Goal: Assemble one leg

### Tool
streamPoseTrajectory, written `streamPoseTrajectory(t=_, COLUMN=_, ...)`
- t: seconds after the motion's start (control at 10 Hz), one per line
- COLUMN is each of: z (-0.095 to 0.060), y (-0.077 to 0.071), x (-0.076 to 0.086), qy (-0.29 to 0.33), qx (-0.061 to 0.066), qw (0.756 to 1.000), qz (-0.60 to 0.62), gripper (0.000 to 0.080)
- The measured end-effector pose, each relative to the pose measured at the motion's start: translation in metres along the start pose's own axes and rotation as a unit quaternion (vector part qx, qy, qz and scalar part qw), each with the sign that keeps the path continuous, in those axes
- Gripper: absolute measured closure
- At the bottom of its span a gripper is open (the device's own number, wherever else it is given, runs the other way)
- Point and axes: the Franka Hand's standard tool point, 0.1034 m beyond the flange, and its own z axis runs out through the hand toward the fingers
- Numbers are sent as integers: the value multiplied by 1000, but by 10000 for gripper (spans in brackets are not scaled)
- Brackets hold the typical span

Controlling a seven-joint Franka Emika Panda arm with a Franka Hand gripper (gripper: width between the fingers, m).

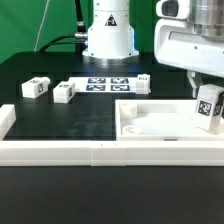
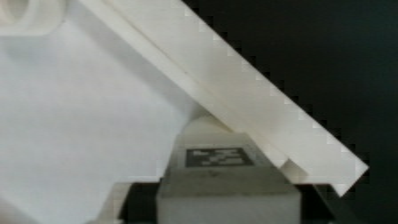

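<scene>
up front, the long white rail point(image 1: 60, 150) runs along the near edge of the black desk point(image 1: 80, 115). just behind it lies the big square panel point(image 1: 150, 122), flat on the desk. and there, at the panel's side on the exterior view's right, is the leg point(image 1: 208, 107), tag facing out, hanging upright in the tool point(image 1: 203, 90). the tool is clamped on the leg's upper end, fingers drawn in to the block's width, nothing else in them. the wrist view looks down along the leg point(image 2: 219, 170) toward white parts below. whether its lower end touches the panel, nobody can tell from here. it looks like a light, stiff plastic block with smooth sides, so likely a bit slippery. two flat opposite faces near the top seem the safe hold. farther back, one spare leg point(image 1: 37, 88) and another spare leg point(image 1: 65, 92) sit on the exterior view's left. a third spare leg point(image 1: 145, 83) sits just beside the marker board point(image 1: 107, 84). behind it all stands the arm's white base point(image 1: 108, 35).
</scene>
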Motion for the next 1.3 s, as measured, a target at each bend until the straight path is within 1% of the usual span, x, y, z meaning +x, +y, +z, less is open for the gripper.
streamPoseTrajectory(t=0.1, z=0, y=0, x=0, qy=1, qx=0, qw=998, qz=65, gripper=505)
streamPoseTrajectory(t=0.2, z=0, y=0, x=0, qy=1, qx=0, qw=997, qz=74, gripper=505)
streamPoseTrajectory(t=0.4, z=0, y=0, x=0, qy=0, qx=0, qw=999, qz=47, gripper=505)
streamPoseTrajectory(t=0.5, z=0, y=0, x=0, qy=0, qx=0, qw=999, qz=42, gripper=304)
streamPoseTrajectory(t=0.6, z=-1, y=-1, x=1, qy=1, qx=0, qw=1000, qz=4, gripper=304)
streamPoseTrajectory(t=0.7, z=-2, y=-1, x=2, qy=0, qx=-5, qw=998, qz=-65, gripper=182)
streamPoseTrajectory(t=0.8, z=-3, y=-3, x=1, qy=-4, qx=-12, qw=991, qz=-135, gripper=182)
streamPoseTrajectory(t=0.9, z=-2, y=-5, x=3, qy=-7, qx=-13, qw=979, qz=-203, gripper=154)
streamPoseTrajectory(t=1.0, z=-1, y=-5, x=3, qy=-8, qx=-13, qw=968, qz=-250, gripper=154)
streamPoseTrajectory(t=1.1, z=-1, y=-5, x=2, qy=-5, qx=-17, qw=952, qz=-306, gripper=151)
streamPoseTrajectory(t=1.3, z=-1, y=-5, x=2, qy=2, qx=-25, qw=908, qz=-418, gripper=151)
